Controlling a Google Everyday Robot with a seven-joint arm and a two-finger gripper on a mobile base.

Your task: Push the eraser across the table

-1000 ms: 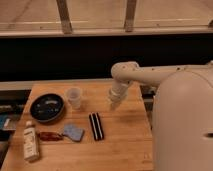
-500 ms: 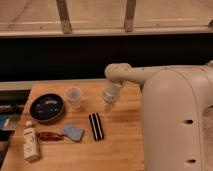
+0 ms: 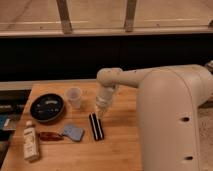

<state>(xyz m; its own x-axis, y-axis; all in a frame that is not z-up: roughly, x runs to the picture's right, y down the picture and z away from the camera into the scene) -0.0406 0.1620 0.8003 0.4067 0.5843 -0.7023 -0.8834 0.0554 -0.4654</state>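
Observation:
The eraser (image 3: 96, 127), a long black block with white lengthwise stripes, lies on the light wooden table (image 3: 120, 145) near its middle, pointing front to back. My gripper (image 3: 100, 110) hangs at the end of the white arm, pointing down. It is just above and slightly right of the eraser's far end. I cannot tell if it touches the eraser.
A clear plastic cup (image 3: 74, 97) stands left of the gripper. A black round dish (image 3: 47, 107) sits further left. A blue-grey pad (image 3: 73, 132) and a reddish-brown oblong object (image 3: 49, 136) lie left of the eraser. A white bottle (image 3: 30, 143) lies at the front left. My white arm body (image 3: 175, 120) covers the right side.
The arm has swung left and down toward me. The gripper has gone from above the table's far middle to just over the eraser's far end. The eraser has not moved.

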